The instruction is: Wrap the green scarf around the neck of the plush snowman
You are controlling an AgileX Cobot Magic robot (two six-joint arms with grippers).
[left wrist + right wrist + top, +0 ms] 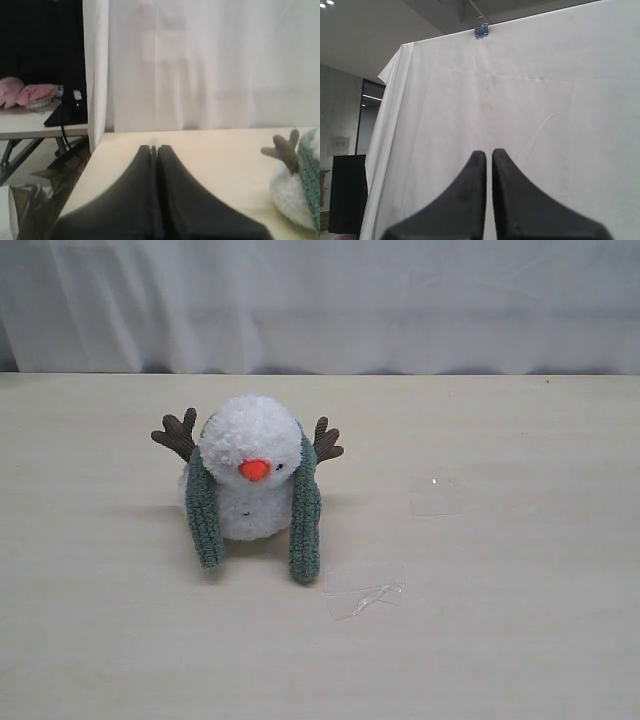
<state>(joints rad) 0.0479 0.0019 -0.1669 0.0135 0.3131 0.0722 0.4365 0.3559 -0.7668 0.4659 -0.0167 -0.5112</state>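
Left gripper: fingers pressed together, empty, well above the table.
Right gripper: fingers together too, nothing held, facing the white curtain.
Green scarf: draped behind the head, both ends hanging down the front, left and right.
Plush snowman: upright, mid-table, left of centre.
Clear scrap: lying near-right of the snowman.

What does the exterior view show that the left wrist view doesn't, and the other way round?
Exterior only: the orange nose of the snowman, both ends of the scarf hanging down its front, clear plastic scraps on the table. Left wrist only: the shut left gripper, and pink items on a side table. Both: snowman, scarf, a brown arm, table, white curtain.
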